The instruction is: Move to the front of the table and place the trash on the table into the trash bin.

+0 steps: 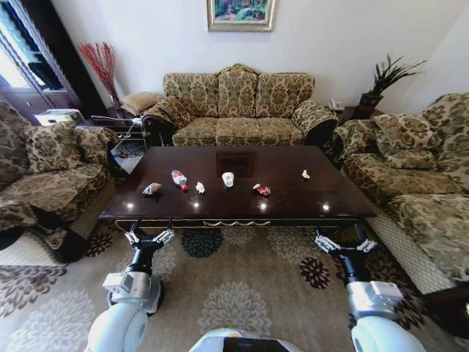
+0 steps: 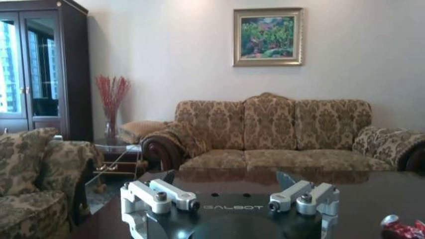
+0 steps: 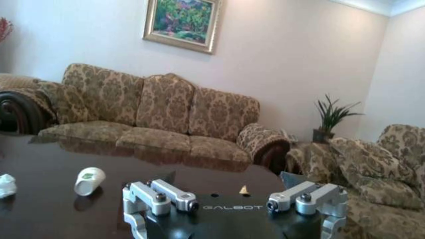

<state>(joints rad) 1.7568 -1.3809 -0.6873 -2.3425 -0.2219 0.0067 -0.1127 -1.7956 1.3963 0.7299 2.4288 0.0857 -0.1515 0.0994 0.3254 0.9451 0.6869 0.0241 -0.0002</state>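
Note:
The dark glossy table (image 1: pixel 293 202) lies just ahead of me. The trash lies in a row on it: a red and silver wrapper (image 1: pixel 152 188), a crushed bottle (image 1: pixel 179 179) with a red cap, crumpled white paper (image 1: pixel 199 188), a white paper cup (image 1: pixel 228 179), a red wrapper (image 1: pixel 261 190) and a yellowish scrap (image 1: pixel 305 174). My left gripper (image 1: pixel 149 237) and right gripper (image 1: pixel 344 244) hover open at the table's near edge, holding nothing. The right wrist view shows the cup (image 3: pixel 88 180) and scrap (image 3: pixel 244 189) beyond the open right gripper (image 3: pixel 232 201). A dark container with a pale lining (image 1: pixel 126 157), apparently the trash bin, stands on the carpet beside my left arm.
Patterned sofas surround the table: one behind (image 1: pixel 238 110), one at the left (image 1: pixel 44 176), one at the right (image 1: pixel 425 169). A side table (image 1: pixel 117 125) with a red-twig vase sits at the back left, a potted plant (image 1: pixel 381 84) at the back right. Patterned carpet (image 1: pixel 242 293) lies under me.

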